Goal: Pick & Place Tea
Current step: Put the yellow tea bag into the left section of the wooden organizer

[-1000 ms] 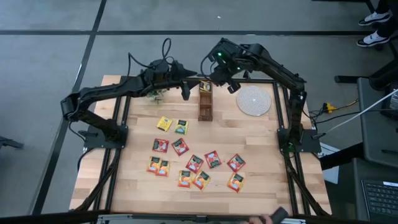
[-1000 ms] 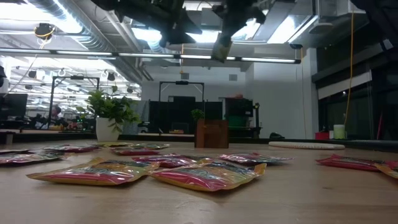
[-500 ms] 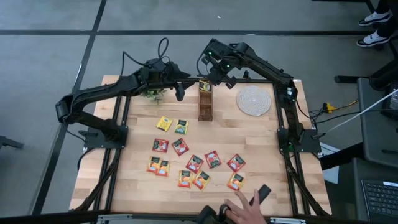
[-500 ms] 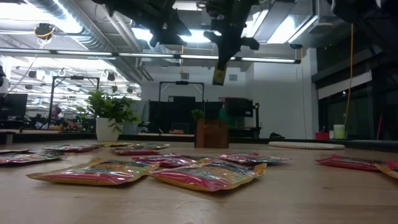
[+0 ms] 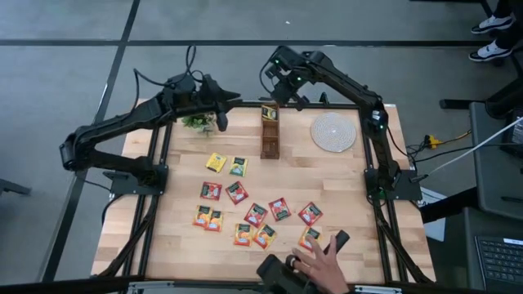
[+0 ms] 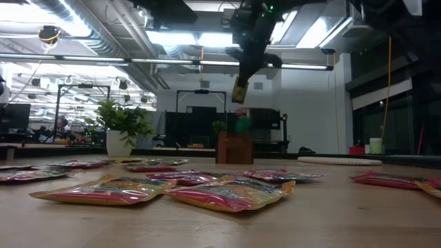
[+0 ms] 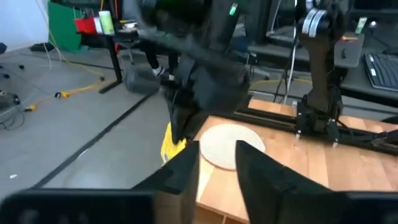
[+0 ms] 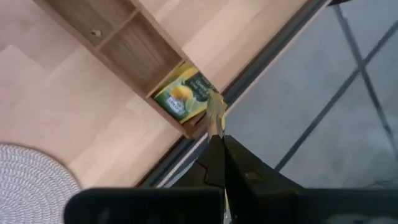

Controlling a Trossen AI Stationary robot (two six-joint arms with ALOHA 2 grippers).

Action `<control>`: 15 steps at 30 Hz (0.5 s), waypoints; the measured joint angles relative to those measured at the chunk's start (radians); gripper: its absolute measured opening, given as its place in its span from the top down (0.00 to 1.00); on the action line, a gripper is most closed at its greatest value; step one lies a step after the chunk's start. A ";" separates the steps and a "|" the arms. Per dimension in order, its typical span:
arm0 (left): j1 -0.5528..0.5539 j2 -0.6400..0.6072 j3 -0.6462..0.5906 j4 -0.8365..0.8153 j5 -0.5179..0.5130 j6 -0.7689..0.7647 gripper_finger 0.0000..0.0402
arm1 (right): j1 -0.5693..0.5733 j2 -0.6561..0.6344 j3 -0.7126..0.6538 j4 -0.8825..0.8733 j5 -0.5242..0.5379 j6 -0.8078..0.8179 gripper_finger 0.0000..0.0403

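Note:
My right gripper (image 6: 246, 67) hangs high over the far end of the wooden box (image 5: 270, 135), shut on a yellow tea sachet (image 6: 240, 90). Another yellow sachet (image 8: 183, 94) lies in the box's far end compartment. Several more sachets (image 5: 245, 208), yellow, red and orange, lie flat on the table's near half. My left gripper (image 7: 217, 163) is near the table's far edge, above the potted plant (image 5: 198, 122). Its fingers stand a little apart with nothing between them. My right gripper pinches the yellow sachet by its upper edge (image 8: 216, 115) between its two fingers. The fingers come from above, slanting down. The sachet hangs below them, slightly tilted, clear of the box and the table.
A round pale woven mat (image 5: 333, 131) lies right of the box. A person's hand (image 5: 315, 263) with a dark object reaches over the near edge beside an orange sachet (image 5: 309, 237). Black frame rails run along both table sides.
My right gripper has come down toward the box's far end with the yellow sachet hanging below it. My left gripper has drawn back from the box toward the table's left and far edge, rising a little. A person's hand has come in over the near edge.

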 joint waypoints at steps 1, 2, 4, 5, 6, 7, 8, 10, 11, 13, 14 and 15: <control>0.000 -0.003 0.000 0.000 0.000 -0.004 0.80 | -0.004 0.011 0.000 0.002 -0.005 -0.003 1.00; 0.000 -0.005 0.000 -0.004 0.000 -0.011 0.82 | -0.009 0.023 0.000 0.008 -0.012 -0.016 1.00; 0.000 -0.010 0.000 -0.009 0.000 -0.022 0.86 | -0.017 0.044 0.000 0.019 -0.021 -0.042 1.00; 0.000 -0.010 0.000 -0.007 0.000 -0.027 0.87 | -0.021 0.054 0.000 0.020 -0.021 -0.050 1.00; 0.000 -0.010 0.000 -0.008 0.000 -0.028 0.87 | -0.025 0.063 0.000 0.019 -0.015 -0.058 1.00; 0.000 -0.010 0.000 -0.008 0.000 -0.029 0.88 | -0.027 0.073 0.000 0.018 0.000 -0.070 1.00; 0.000 -0.010 0.000 -0.008 0.000 -0.028 0.89 | -0.028 0.082 0.000 0.016 0.018 -0.078 1.00; 0.000 -0.010 0.000 -0.008 0.000 -0.028 0.89 | -0.029 0.095 0.000 0.014 0.048 -0.099 1.00; 0.000 -0.010 0.000 -0.008 0.000 -0.028 0.89 | -0.029 0.101 0.000 0.015 0.056 -0.101 1.00; 0.000 -0.010 0.000 -0.008 0.000 -0.018 0.88 | -0.029 0.112 0.000 0.017 0.053 -0.101 1.00; 0.000 -0.010 0.000 -0.008 0.000 -0.012 0.88 | -0.028 0.117 0.000 0.017 0.047 -0.101 1.00; 0.000 -0.010 0.000 -0.008 0.000 -0.008 0.88 | -0.028 0.124 0.000 0.017 0.040 -0.101 1.00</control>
